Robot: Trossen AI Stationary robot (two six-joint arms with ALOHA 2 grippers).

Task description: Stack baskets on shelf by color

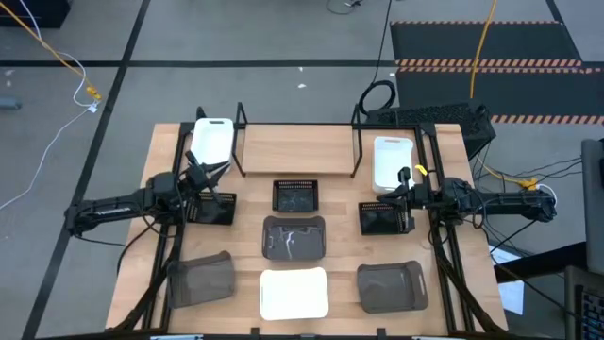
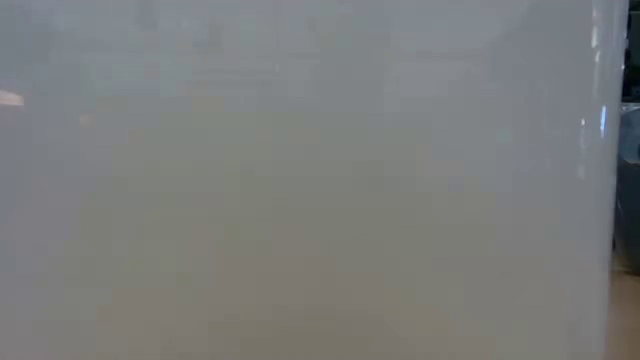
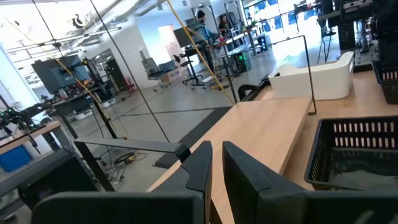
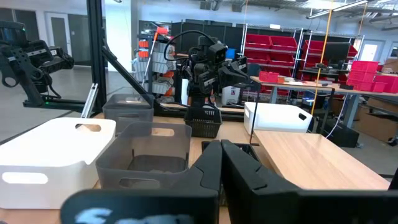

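The shelf (image 1: 297,146) stands at the table's far middle. White baskets rest on their bases at far left (image 1: 212,142), far right (image 1: 392,161) and near middle (image 1: 294,293). Black mesh baskets stand at left (image 1: 212,208), middle (image 1: 295,195) and right (image 1: 382,217). Grey baskets sit at middle (image 1: 294,236), near left (image 1: 203,279) and near right (image 1: 392,286). My left gripper (image 1: 215,175) (image 3: 214,165) hovers slightly open over the left black basket. My right gripper (image 1: 394,195) (image 4: 217,155) hovers shut over the right black basket. Both hold nothing.
The shelf's black posts (image 1: 241,123) (image 1: 357,127) rise at its ends. A black frame (image 1: 170,236) runs along both table sides. A pale whitish surface (image 2: 300,180) fills the low view. A keyboard (image 1: 429,118) lies beyond the far right corner.
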